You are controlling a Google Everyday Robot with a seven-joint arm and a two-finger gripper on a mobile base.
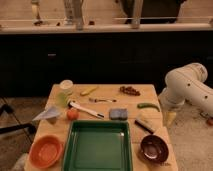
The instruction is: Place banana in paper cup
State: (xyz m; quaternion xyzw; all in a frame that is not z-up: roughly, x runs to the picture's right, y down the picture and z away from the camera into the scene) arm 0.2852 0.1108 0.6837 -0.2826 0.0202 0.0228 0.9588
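The small yellow banana [89,90] lies on the wooden table [107,106] near its far edge, left of centre. The pale paper cup [66,86] stands upright just left of it at the far left corner, with a light green cup [62,100] right in front. My white arm comes in from the right. Its gripper [170,118] points down beside the table's right edge, well away from the banana and the cup. It stands open and holds nothing.
A green tray [97,145] fills the near middle, with an orange bowl [45,151] to its left and a dark bowl [154,148] to its right. A white-handled utensil [85,109], a red fruit [73,114], a grey-blue sponge [118,114] and a green pepper [148,106] lie mid-table.
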